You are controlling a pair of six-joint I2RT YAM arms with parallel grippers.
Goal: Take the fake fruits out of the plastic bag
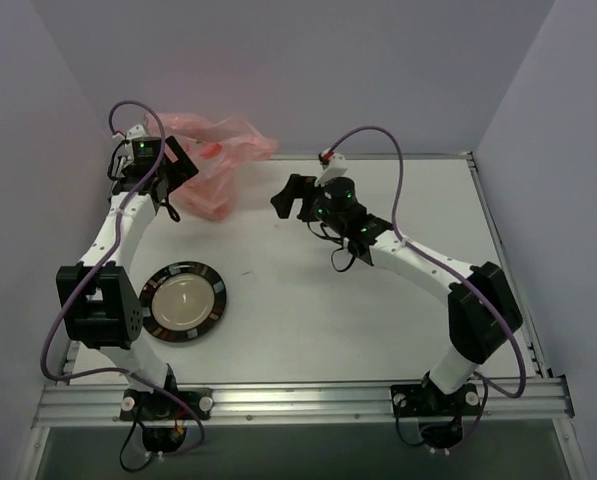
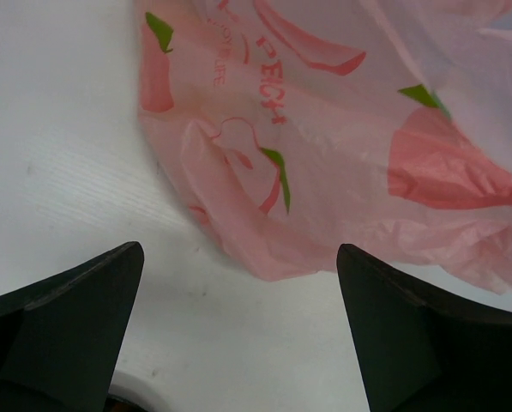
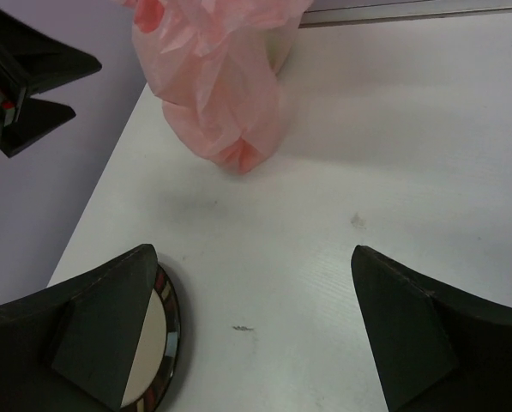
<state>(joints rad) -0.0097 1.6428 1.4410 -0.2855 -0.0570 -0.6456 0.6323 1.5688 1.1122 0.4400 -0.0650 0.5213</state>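
On my far left, the left gripper (image 1: 175,167) sits at the back of the table (image 1: 378,300), its jaws spread wide with nothing between them. In its wrist view the fingers (image 2: 75,326) frame the near fold of the plastic bag (image 2: 341,154), and I see neither one touching the film. Nearer the arm bases lies the round dark-rimmed plate (image 1: 185,300), bare. Just right of the left gripper, the pink bag (image 1: 218,165) lies crumpled at the far left of the table near the back wall, printed with peaches and green leaves. I cannot pick out the fake fruits through the film. Further right, the right gripper (image 1: 283,200) points at the bag from a clear gap away, its jaws released and empty
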